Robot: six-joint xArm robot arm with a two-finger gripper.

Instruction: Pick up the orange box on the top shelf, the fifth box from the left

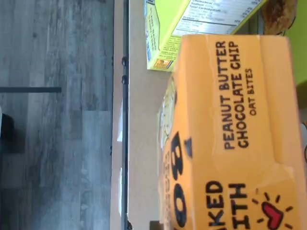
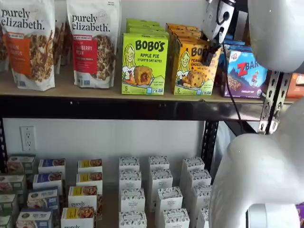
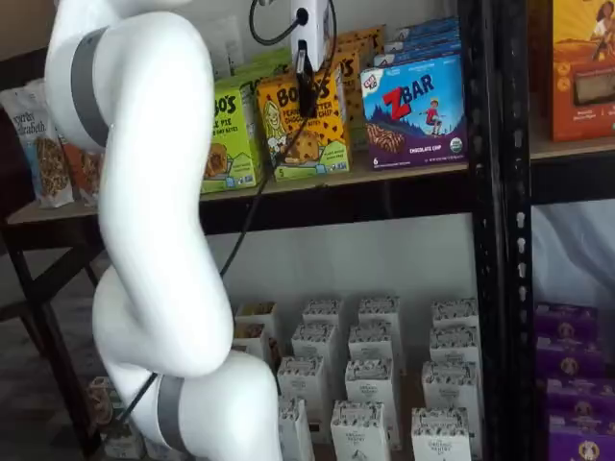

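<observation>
The orange box (image 2: pixel 193 68) stands upright at upper centre of both shelf views, on the top shelf (image 2: pixel 95 91) between a lime-green box (image 2: pixel 144 63) and a blue ZBar box (image 2: pixel 247 73). The end effector (image 2: pixel 209 56) hangs at its upper right front corner — 1 dark finger shows, its opening impossible to judge. Neighbours crowd both sides — only the box's front and top are free.

1. The orange box (image 2: pixel 191 67) is orange-yellow with black lettering, a cartoon woman and a red heart on its top face (image 1: pixel 272 214).
2. The Apple Pie box (image 2: pixel 144 63) is lime green.
3. The ZBar box (image 3: pixel 415 111) is blue with a red logo.
4. The top shelf (image 2: pixel 71 89) is tan wood with a black front beam.
5. The gripper (image 3: pixel 306 84) has a white body and black fingers.
</observation>
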